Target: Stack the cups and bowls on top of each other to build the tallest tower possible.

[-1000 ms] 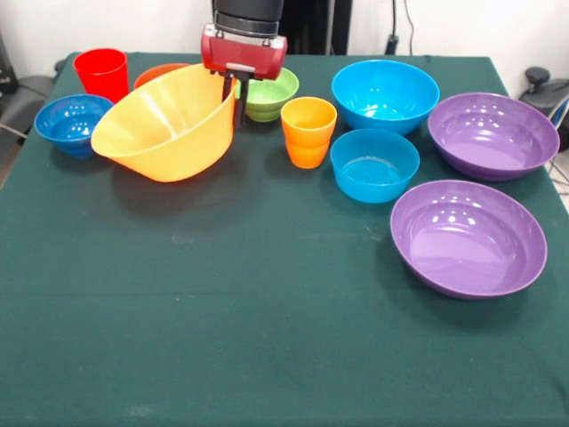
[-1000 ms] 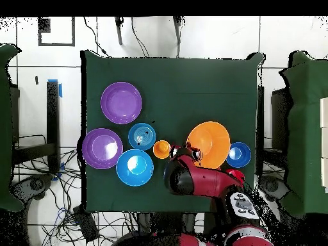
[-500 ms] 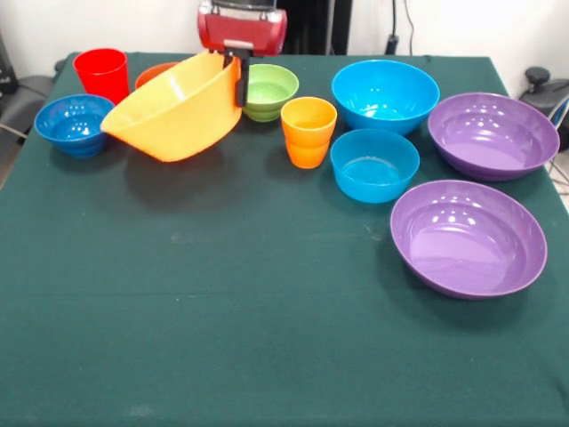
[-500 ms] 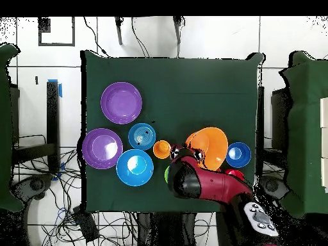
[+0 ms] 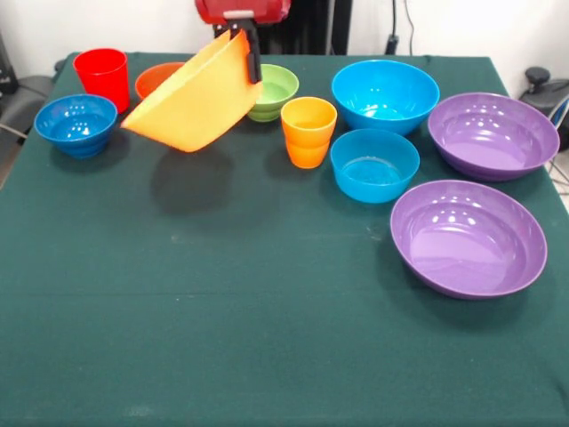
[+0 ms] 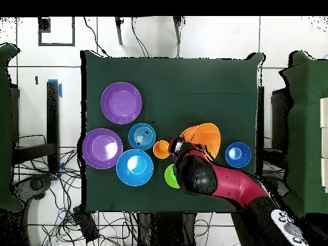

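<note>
yellow-orange bowl (image 5: 197, 100) lifted, steeply tilted | 2 cups (image 5: 308, 132), 7 bowls (image 5: 468, 237) upright, unstacked

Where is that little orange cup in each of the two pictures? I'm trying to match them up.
Front view: the orange cup stands upright in the upper middle, just left of the smaller light-blue bowl.
Overhead view: it is the small orange circle near the centre, just right of that same bowl.
Shared landmark: the big yellow-orange bowl, held tilted by the claw, on the cup's other side.
</note>
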Available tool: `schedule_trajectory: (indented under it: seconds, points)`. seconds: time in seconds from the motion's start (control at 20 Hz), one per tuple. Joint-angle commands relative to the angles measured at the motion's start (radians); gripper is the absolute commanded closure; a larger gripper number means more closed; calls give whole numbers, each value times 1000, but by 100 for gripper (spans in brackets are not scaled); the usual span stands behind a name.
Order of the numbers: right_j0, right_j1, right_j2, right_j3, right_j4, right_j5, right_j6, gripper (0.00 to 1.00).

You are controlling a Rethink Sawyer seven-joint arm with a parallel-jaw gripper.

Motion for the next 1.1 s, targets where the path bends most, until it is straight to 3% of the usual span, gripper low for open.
schedule_trajectory:
  seconds: [0.05,0.3,0.4,0.6,0.7,0.85,1.1]
  points:
    - [-64,-53,332,134,115,62,220,100]
    - [-107,-29,392,145,145,49,235,100]
    - [-97,-37,371,139,141,69,222,100]
    - [64,-80,148,60,114,153,196,100]
    - [76,-36,131,18,106,141,186,100]
    - [-4,3,247,12,145,155,179,100]
    - [-156,65,487,95,204,95,256,100]
